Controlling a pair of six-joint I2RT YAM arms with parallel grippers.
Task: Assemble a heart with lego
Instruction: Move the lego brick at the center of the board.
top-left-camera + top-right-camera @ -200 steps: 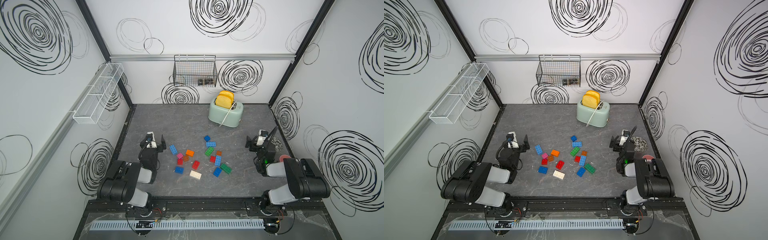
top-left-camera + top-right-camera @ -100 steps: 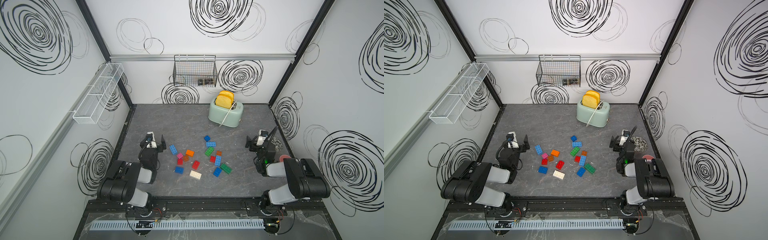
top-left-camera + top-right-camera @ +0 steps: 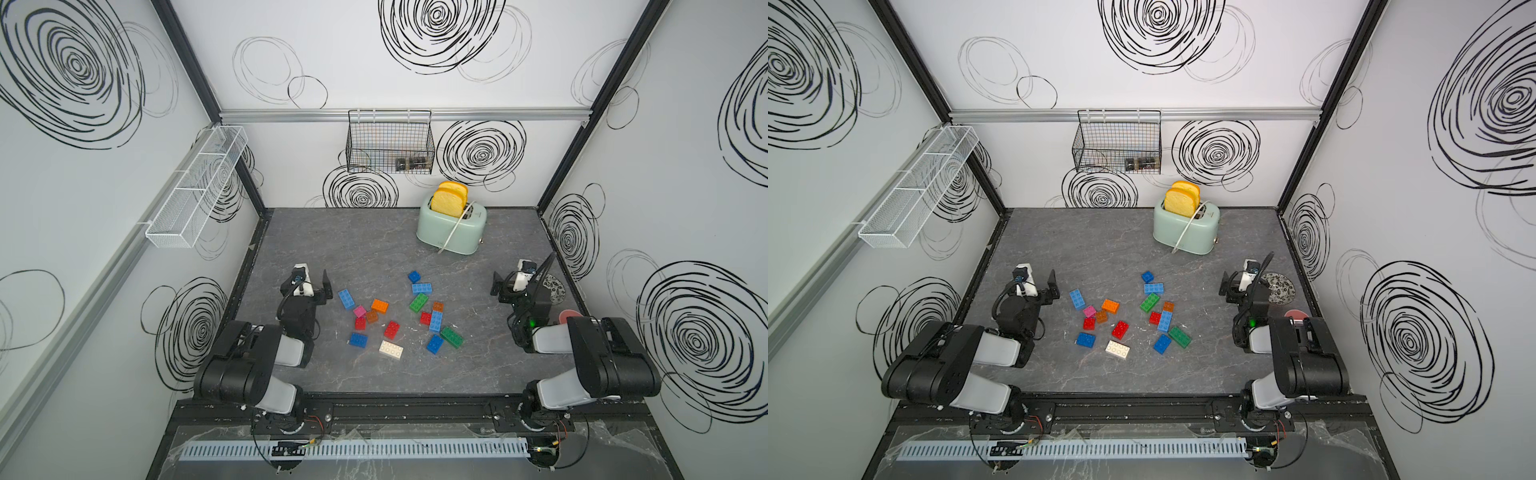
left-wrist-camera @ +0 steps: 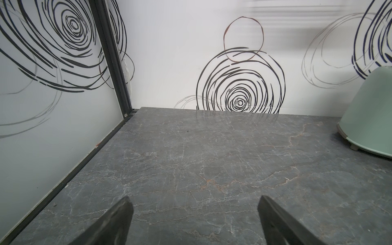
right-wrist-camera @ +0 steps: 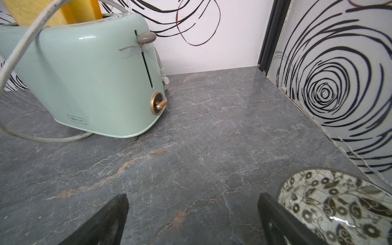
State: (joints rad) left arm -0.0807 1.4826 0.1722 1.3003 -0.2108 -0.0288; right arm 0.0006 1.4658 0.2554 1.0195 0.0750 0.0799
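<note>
The lego lies as several loose bricks on the grey table (image 3: pixel 374 249) between my two arms, in both top views. Among them are a blue oblong (image 3: pixel 345 299), an orange one (image 3: pixel 380 306), a small pink one (image 3: pixel 359 311), a white one (image 3: pixel 391 349) and a green one (image 3: pixel 418 302). No two bricks look joined. My left gripper (image 3: pixel 309 286) rests just left of the blue oblong, open and empty (image 4: pixel 195 212). My right gripper (image 3: pixel 521 276) sits well right of the bricks, open and empty (image 5: pixel 193 210). Neither wrist view shows any brick.
A mint toaster (image 3: pixel 452 228) with two toast slices and a white cord stands at the back right. A patterned plate (image 5: pixel 331 207) lies beside my right gripper, with a red round thing (image 3: pixel 567 316) nearer the front. A wire basket (image 3: pixel 390 143) and a white mesh shelf (image 3: pixel 197 187) hang on the walls.
</note>
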